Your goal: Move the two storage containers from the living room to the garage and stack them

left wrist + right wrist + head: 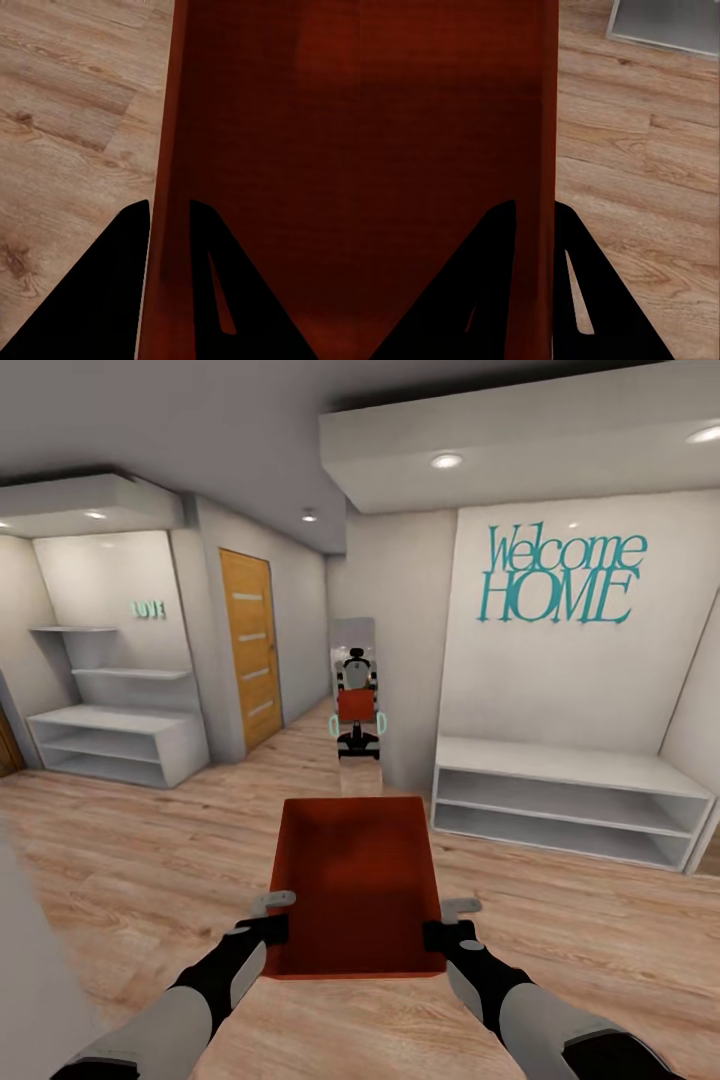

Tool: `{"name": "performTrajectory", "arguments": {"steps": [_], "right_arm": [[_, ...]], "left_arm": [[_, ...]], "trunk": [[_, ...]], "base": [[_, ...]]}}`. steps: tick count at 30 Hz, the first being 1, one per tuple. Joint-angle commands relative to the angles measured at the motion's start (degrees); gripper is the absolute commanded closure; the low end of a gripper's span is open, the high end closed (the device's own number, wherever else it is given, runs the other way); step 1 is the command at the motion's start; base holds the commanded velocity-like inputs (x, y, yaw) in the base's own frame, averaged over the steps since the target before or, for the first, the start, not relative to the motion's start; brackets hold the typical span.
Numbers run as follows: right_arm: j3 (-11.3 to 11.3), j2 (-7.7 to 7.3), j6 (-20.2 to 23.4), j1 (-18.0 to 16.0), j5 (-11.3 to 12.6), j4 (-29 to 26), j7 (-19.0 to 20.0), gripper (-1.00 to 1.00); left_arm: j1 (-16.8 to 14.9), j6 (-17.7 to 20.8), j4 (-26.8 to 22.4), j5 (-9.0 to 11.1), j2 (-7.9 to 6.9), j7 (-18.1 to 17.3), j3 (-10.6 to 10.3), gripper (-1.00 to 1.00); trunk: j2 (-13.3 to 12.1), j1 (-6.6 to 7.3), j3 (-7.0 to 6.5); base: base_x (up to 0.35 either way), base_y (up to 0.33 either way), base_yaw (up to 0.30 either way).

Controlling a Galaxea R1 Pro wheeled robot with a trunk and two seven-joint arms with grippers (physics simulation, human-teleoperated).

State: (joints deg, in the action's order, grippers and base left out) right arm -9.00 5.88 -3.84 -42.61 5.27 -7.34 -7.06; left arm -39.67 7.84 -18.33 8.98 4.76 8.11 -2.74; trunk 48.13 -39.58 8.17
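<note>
A home's entry hall: "Welcome HOME" lettering, white bench shelves, wooden door, plank floor.

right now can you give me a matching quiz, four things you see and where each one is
Things:
1. storage container
2. wooden door
3. Welcome HOME lettering
4. low white shelf unit

Places:
a. on the white wall, upper right in the head view
b. on the floor under the lettering
c. between the left hand and the right hand, each clamped on a side wall
d. in the wall at left

Pairs: 1-c, 2-d, 3-a, 4-b
</note>
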Motion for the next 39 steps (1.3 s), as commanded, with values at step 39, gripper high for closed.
{"name": "performTrajectory", "arguments": {"steps": [39], "right_arm": [[0.56,-0.52,-0.2,-0.02,0.79,0.22,-0.31,1.0]], "left_arm": [[-0.05,-0.2,-2.23,-0.89,-0.54,0.94,1.23,1.0]], "trunk": [[0.07,-0.04,0.09]], "base": [[0.323,0.0,0.081]]}}
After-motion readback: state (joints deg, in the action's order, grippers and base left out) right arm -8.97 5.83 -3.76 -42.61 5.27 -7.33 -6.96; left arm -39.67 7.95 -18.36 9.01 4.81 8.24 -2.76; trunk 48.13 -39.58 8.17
